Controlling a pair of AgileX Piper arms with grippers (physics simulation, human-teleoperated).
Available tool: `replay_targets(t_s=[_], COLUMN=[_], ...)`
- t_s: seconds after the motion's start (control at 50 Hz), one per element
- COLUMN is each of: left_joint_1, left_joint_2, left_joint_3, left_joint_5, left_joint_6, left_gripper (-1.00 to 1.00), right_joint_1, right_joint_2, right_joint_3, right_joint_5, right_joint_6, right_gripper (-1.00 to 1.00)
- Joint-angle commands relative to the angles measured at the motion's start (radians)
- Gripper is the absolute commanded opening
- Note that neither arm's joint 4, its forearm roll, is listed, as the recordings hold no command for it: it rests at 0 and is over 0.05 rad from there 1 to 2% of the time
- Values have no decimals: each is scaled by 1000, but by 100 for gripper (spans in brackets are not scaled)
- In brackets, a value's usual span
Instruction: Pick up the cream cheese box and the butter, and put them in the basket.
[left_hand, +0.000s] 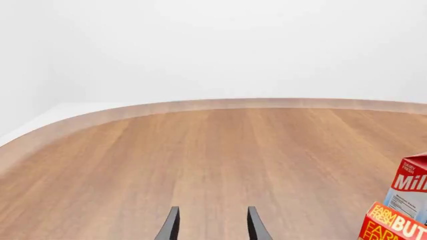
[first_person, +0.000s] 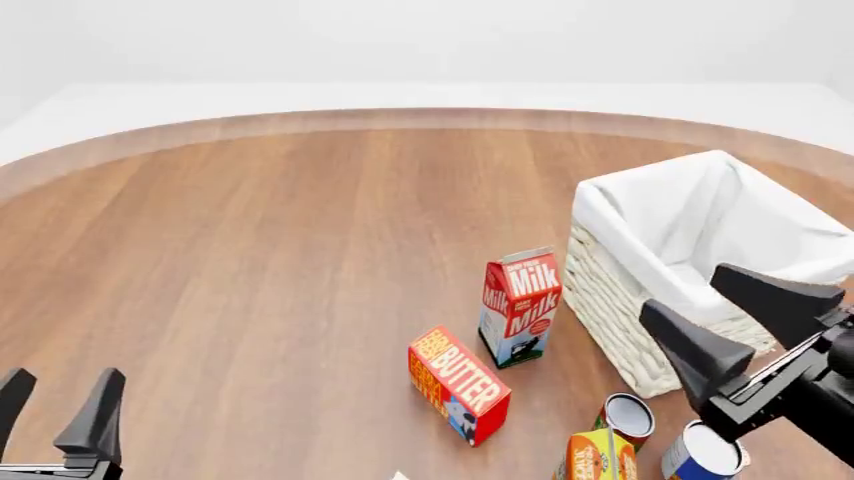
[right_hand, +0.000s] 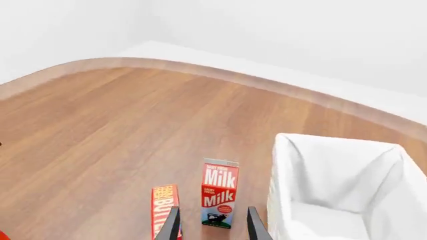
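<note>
Both grippers hang empty, fingers spread: the left gripper (first_person: 56, 405) low over bare wooden desk (first_person: 267, 250), the right gripper (first_person: 747, 320) beside the white wicker cloth-lined basket (first_person: 607, 275). The small red-orange butter carton (first_person: 458, 385) lies tilted between them; I'd bring the right fingers down square across its narrow sides.

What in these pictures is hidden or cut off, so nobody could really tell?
- Basket floor: front view, its near wall and the right gripper hide it; right wrist view, cut off by the edge.
- Cans and orange-yellow carton: front view, cut by the bottom edge and the right arm.
- Butter: left wrist view, cropped at the corner.
- Cream cheese box: not identifiable in any view.
</note>
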Motion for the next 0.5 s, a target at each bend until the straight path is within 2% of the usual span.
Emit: replay_targets(t_s=[0.02,0.08,0.2,0.26,0.3,0.5], left_joint_1=[0,0,0,0,0,0], left_joint_2=[0,0,0,0,0,0], left_joint_3=[0,0,0,0,0,0], left_joint_5=[0,0,0,0,0,0], left_joint_6=[0,0,0,0,0,0], left_gripper=[100,100,100,100,100,100], right_joint_1=[110,128,151,164,179,196], right_joint_2=[109,140,220,245,270,373], right_joint_3=[-126,-137,-221,-237,-220,-319], right_joint_5=[93,98,135,142,123,154], right_joint_6=[29,12,29,30,53,64], right_gripper=[100,100,100,100,100,100])
